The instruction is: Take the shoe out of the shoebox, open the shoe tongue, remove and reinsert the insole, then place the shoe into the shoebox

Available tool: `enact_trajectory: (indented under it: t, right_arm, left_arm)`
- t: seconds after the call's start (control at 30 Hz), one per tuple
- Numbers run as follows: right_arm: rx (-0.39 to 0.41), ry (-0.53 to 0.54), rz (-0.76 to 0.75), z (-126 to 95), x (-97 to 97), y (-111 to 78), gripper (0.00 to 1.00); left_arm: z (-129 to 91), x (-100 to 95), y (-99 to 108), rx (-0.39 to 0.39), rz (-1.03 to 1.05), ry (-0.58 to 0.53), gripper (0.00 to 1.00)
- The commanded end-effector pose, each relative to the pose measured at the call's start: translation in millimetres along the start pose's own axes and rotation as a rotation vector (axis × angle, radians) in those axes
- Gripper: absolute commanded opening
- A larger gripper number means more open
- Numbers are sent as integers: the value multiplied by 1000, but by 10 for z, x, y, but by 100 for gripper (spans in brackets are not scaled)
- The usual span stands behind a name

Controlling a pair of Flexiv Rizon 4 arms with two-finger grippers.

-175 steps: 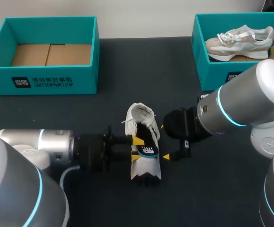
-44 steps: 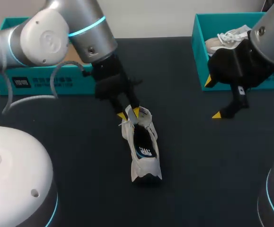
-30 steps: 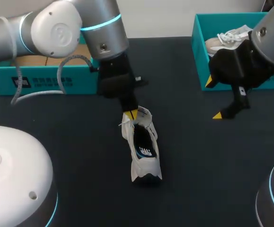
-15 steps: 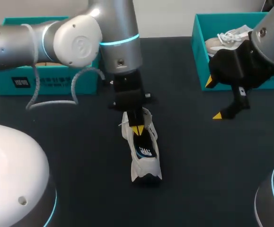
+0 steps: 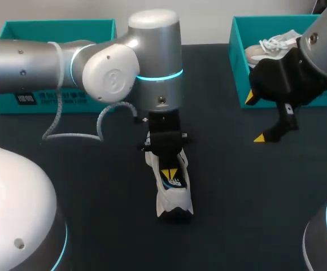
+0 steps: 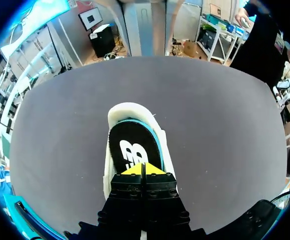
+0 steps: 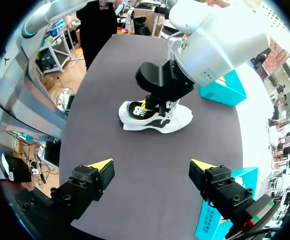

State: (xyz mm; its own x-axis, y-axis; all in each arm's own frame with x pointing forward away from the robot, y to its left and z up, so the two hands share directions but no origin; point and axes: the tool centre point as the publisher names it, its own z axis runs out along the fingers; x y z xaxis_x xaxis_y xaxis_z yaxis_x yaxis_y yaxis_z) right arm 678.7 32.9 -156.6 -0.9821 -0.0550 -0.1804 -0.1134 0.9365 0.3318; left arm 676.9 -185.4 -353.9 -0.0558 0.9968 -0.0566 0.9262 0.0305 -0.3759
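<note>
Meanwhile, the left gripper (image 6: 141, 169), fingers closed, is seen over the insole (image 6: 134, 145) of the shoe (image 5: 173, 202), judged thin and floppy, best pinched at an edge; the right gripper (image 7: 150, 165) is spread open.

The shoe (image 5: 164, 199) looks cloth, the table (image 5: 236, 214) matt, the left arm (image 5: 152, 56) glossy and smooth.

Toe end of shoe (image 5: 173, 199) hidden beneath left tool (image 5: 169, 171).
</note>
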Motion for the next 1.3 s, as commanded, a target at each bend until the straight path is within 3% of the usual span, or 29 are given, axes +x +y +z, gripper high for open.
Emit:
enact_trajectory:
  t: [0.03,0.37,0.57,0.77,0.93,1.3]
  right_arm:
    - [3,4,0,22,-29,13,100]
    - [3,4,0,22,-29,13,100]
    - [3,4,0,22,-29,13,100]
    - [3,4,0,22,-29,13,100]
    - [3,4,0,22,-29,13,100]
    - [3,4,0,22,-29,13,100]
  left_arm:
    - [93,27,-10,-16,-13,3,0]
    - [367,35,91,-74,-71,-4,0]
    - [135,80,-32,-84,-55,-6,0]
    - [-46,81,-220,-5,7,-8,0]
    - [122,8,-247,41,29,11,0]
    - [491,-21,-129,37,-8,43,0]
